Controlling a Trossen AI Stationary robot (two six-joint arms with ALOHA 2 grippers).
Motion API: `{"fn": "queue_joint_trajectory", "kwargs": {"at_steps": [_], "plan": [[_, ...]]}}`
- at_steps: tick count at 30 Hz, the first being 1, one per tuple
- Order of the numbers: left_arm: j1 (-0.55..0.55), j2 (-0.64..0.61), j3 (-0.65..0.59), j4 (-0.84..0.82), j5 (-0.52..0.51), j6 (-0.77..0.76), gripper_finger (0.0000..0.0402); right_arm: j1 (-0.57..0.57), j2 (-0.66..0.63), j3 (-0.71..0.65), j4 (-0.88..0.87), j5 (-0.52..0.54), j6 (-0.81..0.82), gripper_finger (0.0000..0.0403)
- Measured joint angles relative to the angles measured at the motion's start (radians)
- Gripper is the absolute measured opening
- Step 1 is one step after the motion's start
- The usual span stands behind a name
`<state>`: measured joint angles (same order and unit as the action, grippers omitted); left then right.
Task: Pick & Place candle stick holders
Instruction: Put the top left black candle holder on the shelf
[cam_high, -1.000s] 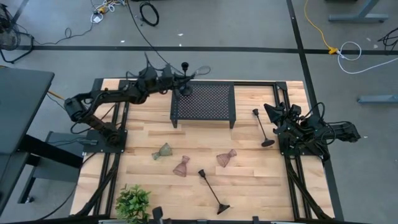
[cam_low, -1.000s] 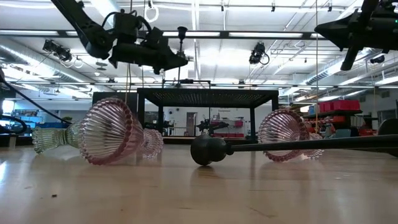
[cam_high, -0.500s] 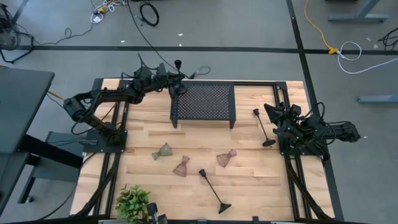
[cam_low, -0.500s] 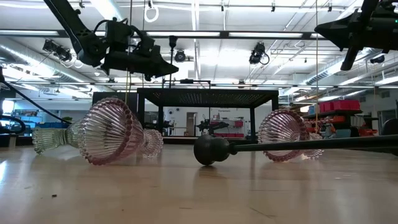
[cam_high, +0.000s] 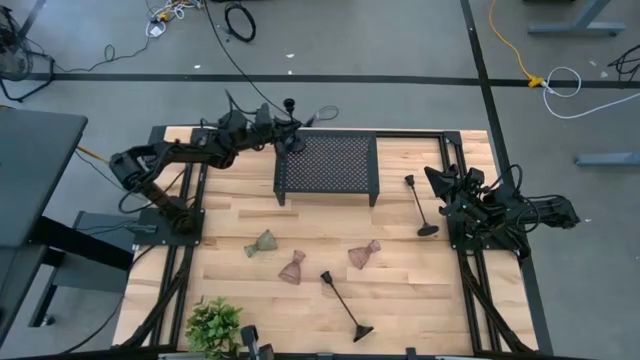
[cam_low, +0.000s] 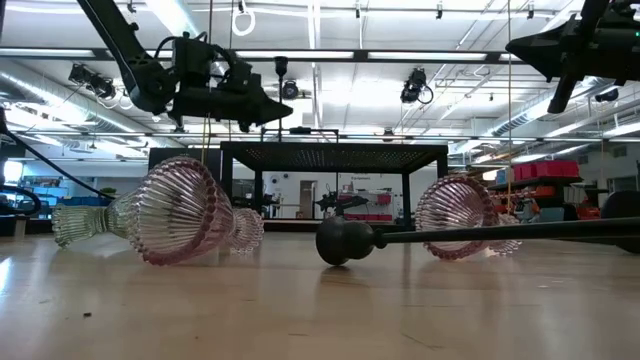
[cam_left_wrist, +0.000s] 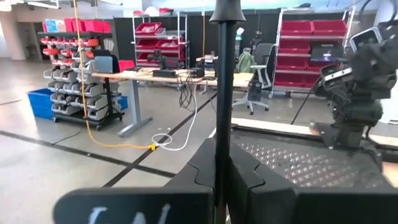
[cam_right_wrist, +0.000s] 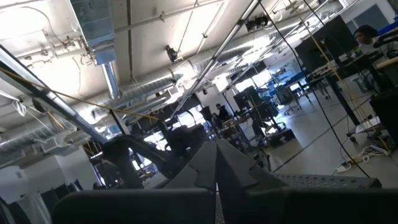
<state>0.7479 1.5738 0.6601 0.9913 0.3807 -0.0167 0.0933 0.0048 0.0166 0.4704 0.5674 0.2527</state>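
My left gripper (cam_high: 281, 135) is shut on a tall black candle stick holder (cam_high: 291, 118) that stands upright over the far left corner of the black mesh stand (cam_high: 327, 165). Its cup top (cam_low: 281, 66) rises above the fingers. A second black holder (cam_high: 420, 206) lies by the stand's right leg. A third (cam_high: 341, 305) lies on its side near the table's middle front. Three waisted glass holders, one greenish (cam_high: 262, 243) and two pink (cam_high: 292, 268) (cam_high: 364, 254), lie on their sides mid-table. My right gripper (cam_high: 438, 181) is shut on nothing, raised at the right edge. My left gripper pinches the holder's thin stem (cam_left_wrist: 222, 134) between its two fingers, well below the cup. The fingers (cam_left_wrist: 245, 177) lie level and across the stem, coming from the table's left side. The holder stays upright. Whether its foot touches the stand's top, I cannot tell.
A green leafy plant (cam_high: 213, 325) stands at the near left corner. The lying holder's cup end (cam_low: 345, 241) and a pink glass holder (cam_low: 180, 210) lie close to the low camera. Bare wood shows between the stand and the glass holders.
My left gripper has sunk a little and shifted slightly toward the table's left edge, still shut on the black holder. The holder has stayed upright.
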Motion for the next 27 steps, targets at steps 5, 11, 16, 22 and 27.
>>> {"fn": "queue_joint_trajectory", "kwargs": {"at_steps": [5, 11, 16, 22, 27], "plan": [[0.014, 0.007, 0.000, 0.020, 0.009, -0.017, 0.0010, 0.000, 0.000, 0.000, 0.000, 0.000, 0.000, 0.0008], [0.018, 0.007, 0.001, 0.003, 0.036, -0.028, 0.0033, 0.000, 0.000, 0.000, 0.000, 0.000, 0.000, 0.0008], [0.018, 0.008, 0.000, -0.018, 0.049, -0.029, 0.0047, 0.000, 0.000, 0.000, 0.000, 0.000, 0.000, 0.0008], [0.016, 0.008, 0.000, -0.017, 0.030, -0.027, 0.0061, 0.000, 0.000, 0.000, 0.000, 0.000, 0.000, 0.0008], [0.016, 0.008, 0.000, -0.016, 0.019, -0.024, 0.0111, 0.000, 0.000, 0.000, 0.000, 0.000, 0.000, 0.0008]]}}
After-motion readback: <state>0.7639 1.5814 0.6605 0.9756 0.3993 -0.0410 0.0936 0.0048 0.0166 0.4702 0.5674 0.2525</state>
